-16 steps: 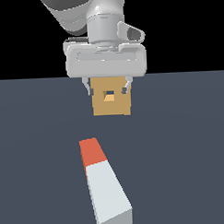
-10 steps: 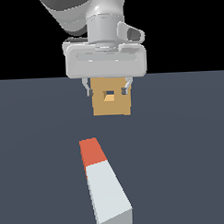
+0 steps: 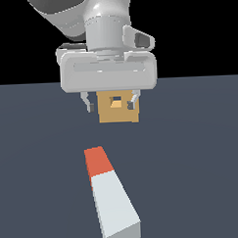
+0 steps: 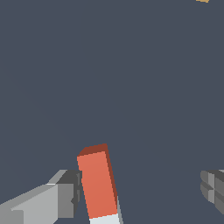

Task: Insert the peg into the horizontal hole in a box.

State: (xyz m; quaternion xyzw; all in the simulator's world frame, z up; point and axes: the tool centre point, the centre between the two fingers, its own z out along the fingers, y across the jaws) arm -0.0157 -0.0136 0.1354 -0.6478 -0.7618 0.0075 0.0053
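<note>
Bare floor (image 3: 201,151) surrounds the peg (image 3: 110,194); the box (image 3: 119,110) seems well apart.

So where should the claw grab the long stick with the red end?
Probably from above, squeezing the two long sides of the peg, because it lies flat on the floor. The open claw is wide enough. Gripping the white part likely keeps the red end free for the hole.

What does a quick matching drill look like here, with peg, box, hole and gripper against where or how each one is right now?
Things:
1. peg
2. box
3. hole
4. gripper

States:
A. open, holding nothing
B. small square opening in the tan face
C. lying flat on the floor, orange-red end pointing toward the box
D. tan block standing beyond the peg, partly behind the fingers in the exterior view

Pairs: 1-C, 2-D, 3-B, 4-A
</note>
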